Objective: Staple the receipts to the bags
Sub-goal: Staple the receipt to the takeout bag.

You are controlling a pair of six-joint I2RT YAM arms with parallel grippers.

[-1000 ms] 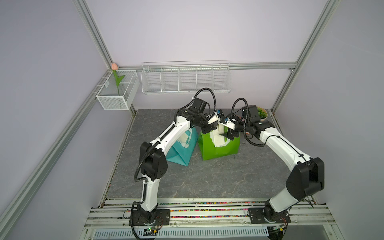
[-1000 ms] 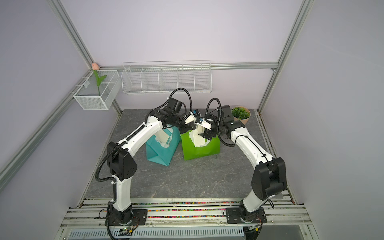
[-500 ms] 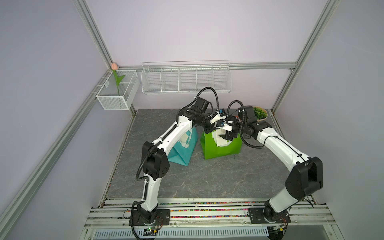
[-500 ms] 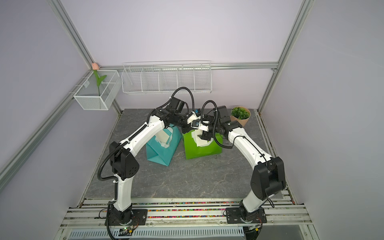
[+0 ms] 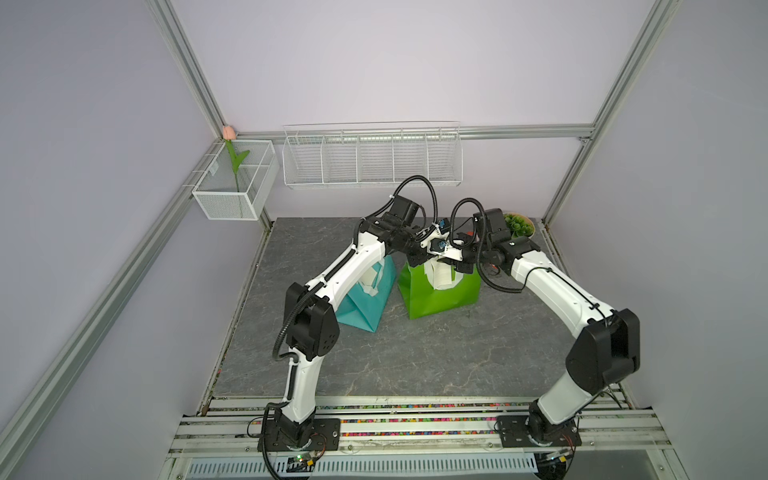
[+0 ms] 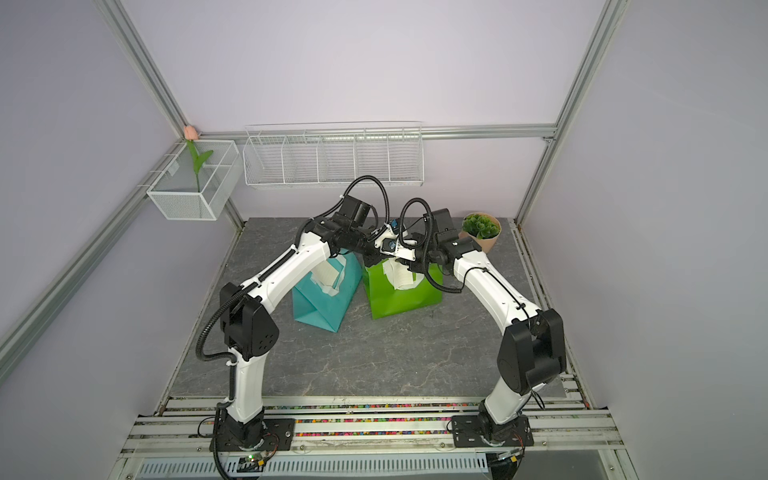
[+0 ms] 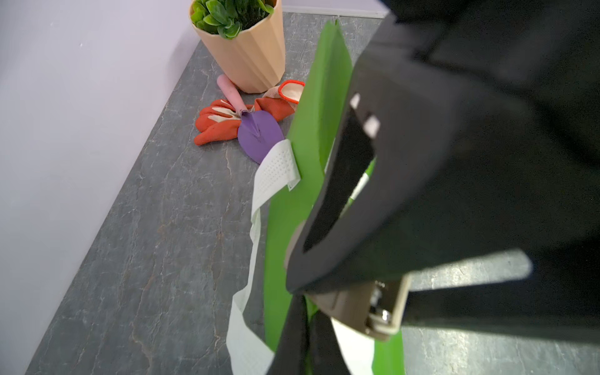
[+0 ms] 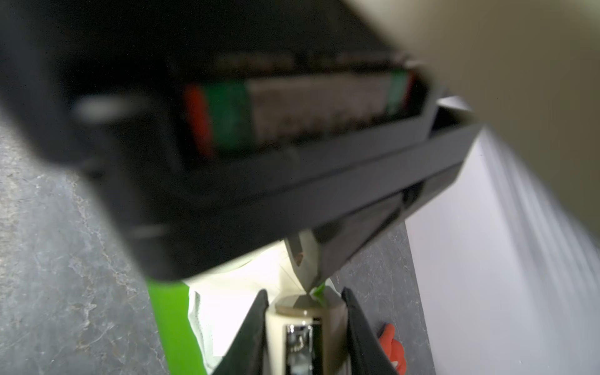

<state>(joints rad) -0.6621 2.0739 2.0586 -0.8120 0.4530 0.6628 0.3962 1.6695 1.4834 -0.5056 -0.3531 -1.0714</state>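
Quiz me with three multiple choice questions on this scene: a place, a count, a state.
1. The left hand and right hand meet over the: A) plant pot B) wire basket C) bright green wedge-shaped tote bag
2. Tote bags in view: A) one B) two C) three
3. The beige plastic stapler is: A) gripped in the right hand B) on the table C) in the basket

C, both top views show them at its top edge. B, a teal tote bag stands beside the green one. A, black fingers flank it in the right wrist view.
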